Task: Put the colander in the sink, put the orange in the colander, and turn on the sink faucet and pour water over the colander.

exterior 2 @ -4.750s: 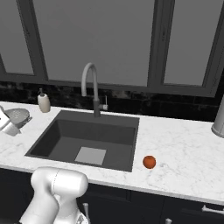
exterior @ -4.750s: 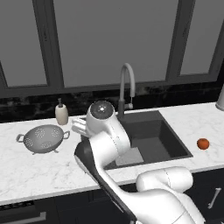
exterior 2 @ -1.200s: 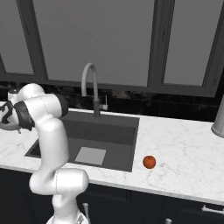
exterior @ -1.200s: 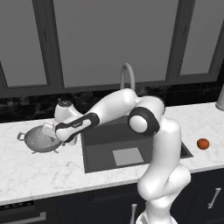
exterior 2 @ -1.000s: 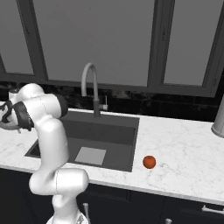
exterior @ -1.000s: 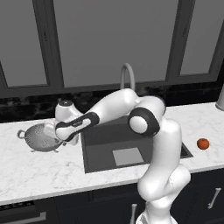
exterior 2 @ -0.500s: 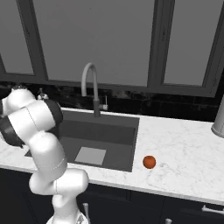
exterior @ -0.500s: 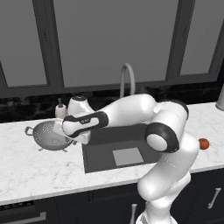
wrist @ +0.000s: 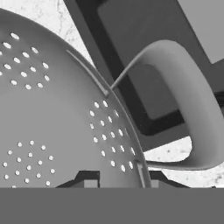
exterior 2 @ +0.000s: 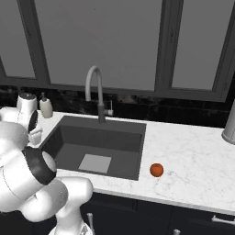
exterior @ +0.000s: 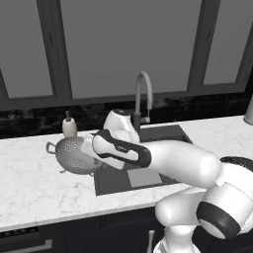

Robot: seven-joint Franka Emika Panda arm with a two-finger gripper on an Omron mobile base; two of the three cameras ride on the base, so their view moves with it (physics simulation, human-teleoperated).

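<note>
We are gripping the colander (exterior: 75, 155) by its rim with the claw (wrist: 118, 178), holding it tilted at the left edge of the sink (exterior: 163, 136). The orange (exterior 2: 156, 170) is sitting on the table (exterior 2: 193, 156), right of the sink.

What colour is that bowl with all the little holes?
Plain grey metal; the colander shows best in the hand view.

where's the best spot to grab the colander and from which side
Take the colander by its thin rim beside the loop handle, on the side facing the sink. The wall is thin enough to pinch between two fingers, and the gripper already straddles it there.
</note>
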